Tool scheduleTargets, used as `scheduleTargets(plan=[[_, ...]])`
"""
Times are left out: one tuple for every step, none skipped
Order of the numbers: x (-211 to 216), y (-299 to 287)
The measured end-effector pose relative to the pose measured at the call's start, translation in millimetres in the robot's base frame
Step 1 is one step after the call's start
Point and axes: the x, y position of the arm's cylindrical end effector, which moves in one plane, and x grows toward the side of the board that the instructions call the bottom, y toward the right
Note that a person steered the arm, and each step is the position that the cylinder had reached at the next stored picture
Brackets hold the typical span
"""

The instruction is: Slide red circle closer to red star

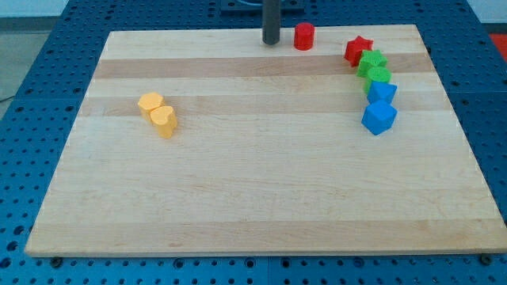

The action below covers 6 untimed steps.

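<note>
Red circle [304, 36] sits near the red star [358, 51], which lies at its 4 o'clock.
My tip [272, 41], a bare rod holding nothing, stands just off its 9 o'clock; the puck looks light and slippery, so push dead centre.

My tip [272, 41] stands just left of the red circle [304, 36] at the board's [253, 198] top edge. The red star [357, 50] lies to the circle's right, apart from it.
</note>
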Motion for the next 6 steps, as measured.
scheduleTargets(plan=[[-8,13],[-8,68],[-9,102],[-9,105],[-5,62],[15,46]])
